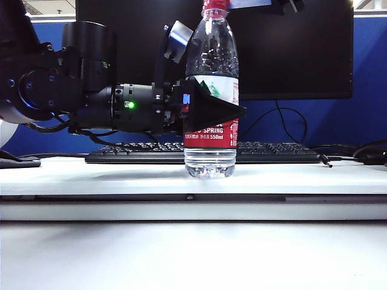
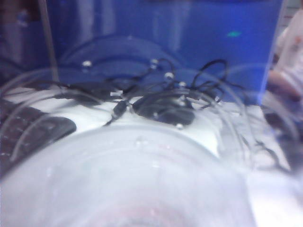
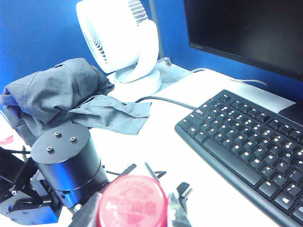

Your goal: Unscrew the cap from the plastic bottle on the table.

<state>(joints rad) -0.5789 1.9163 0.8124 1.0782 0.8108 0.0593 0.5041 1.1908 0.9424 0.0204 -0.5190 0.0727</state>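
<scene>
The plastic bottle stands upright on the table, in front of the keyboard. My left gripper reaches in level from the left and is shut on the bottle at its red-and-white label, one black finger across the front. In the left wrist view the bottle's clear body fills the picture as a blur and hides the fingers. The red cap sits on the neck at the top edge. Seen from above, the cap lies between the fingers of my right gripper, which press its sides.
A black keyboard and a dark monitor stand behind the bottle. The right wrist view shows a white fan, a crumpled grey cloth and the left arm's black wrist. Cables lie beyond the bottle.
</scene>
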